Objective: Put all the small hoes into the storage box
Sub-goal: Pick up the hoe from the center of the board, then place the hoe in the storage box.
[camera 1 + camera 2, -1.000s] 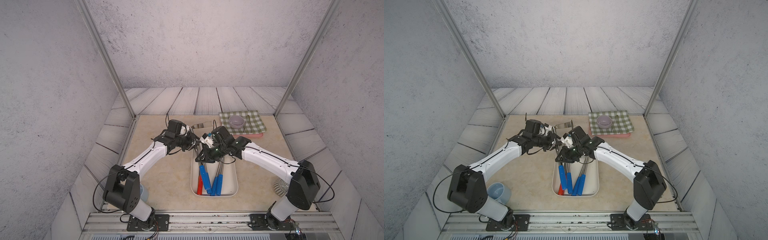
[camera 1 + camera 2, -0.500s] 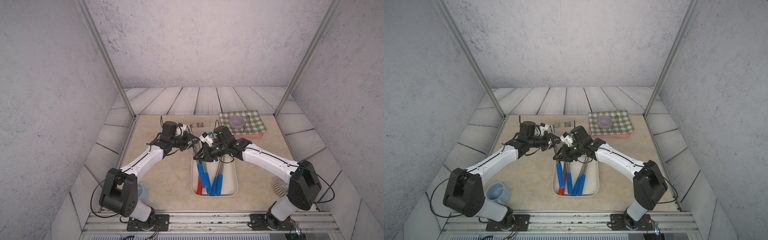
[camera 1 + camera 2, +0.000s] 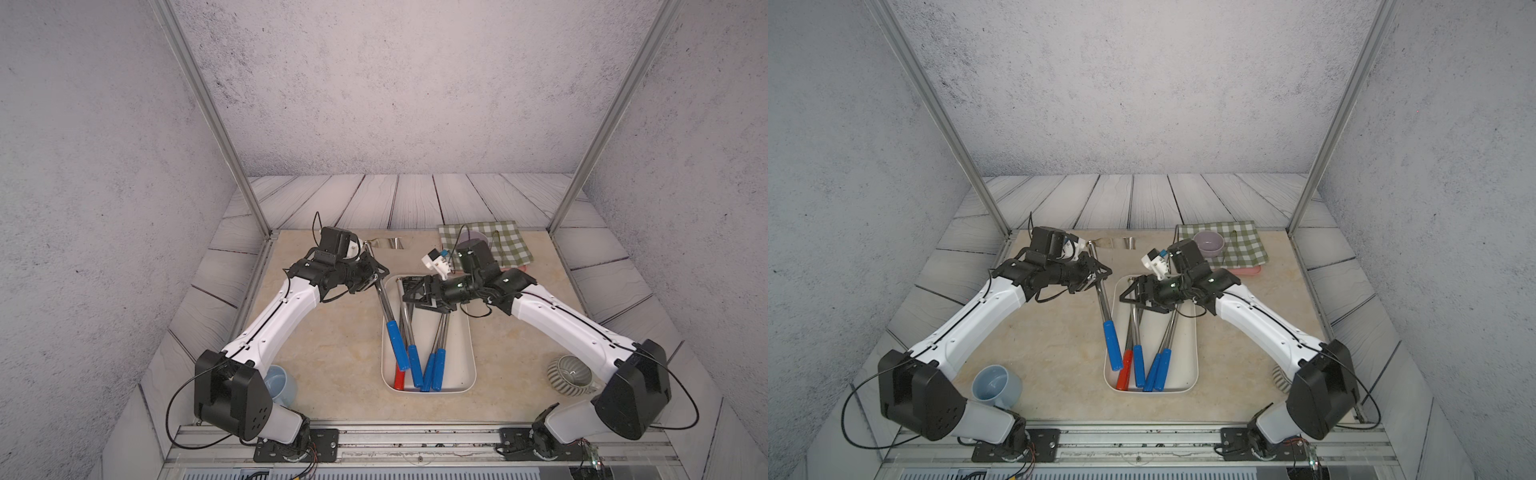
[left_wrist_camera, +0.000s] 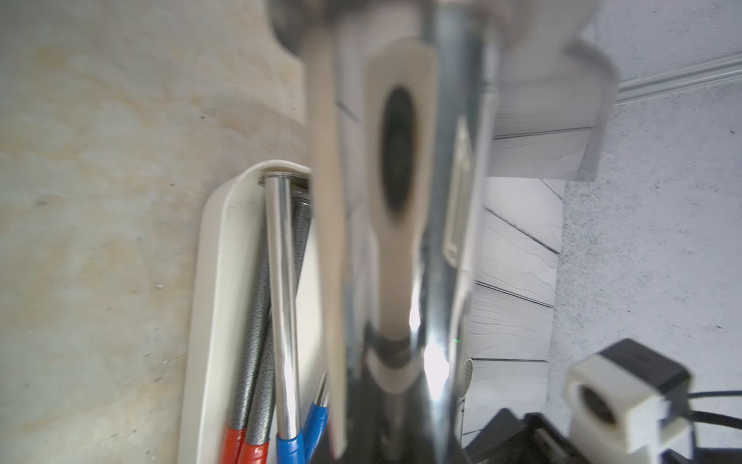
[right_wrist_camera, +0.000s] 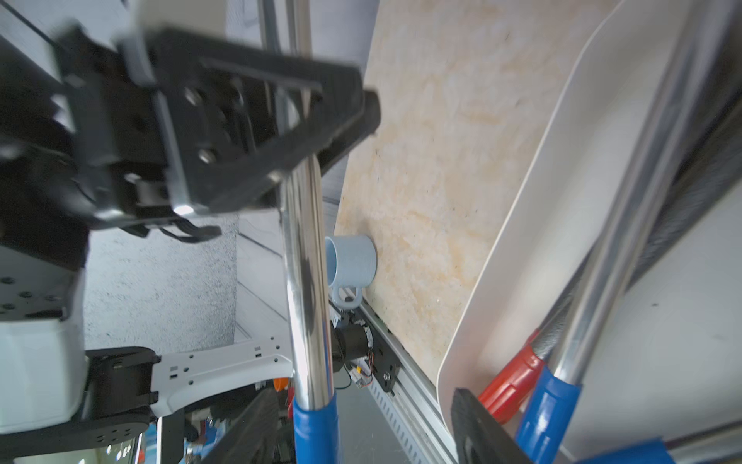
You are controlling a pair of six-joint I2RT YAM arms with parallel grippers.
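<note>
The left claw [image 3: 374, 279] pinches the small hoe [image 3: 385, 305] by its chrome shaft, just off the far left corner of the storage box [image 3: 472, 353]. The hoe slants, with its blade beyond the box's far end and its blue grip over the box's left rim. Other tools [image 3: 438, 365] lie inside the box. The right claw [image 3: 411, 296] hovers over the box's far end, its 2 fingers spread.

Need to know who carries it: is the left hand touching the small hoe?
Touching. The right wrist view shows the left hand clamped on the chrome shaft of the small hoe.
</note>
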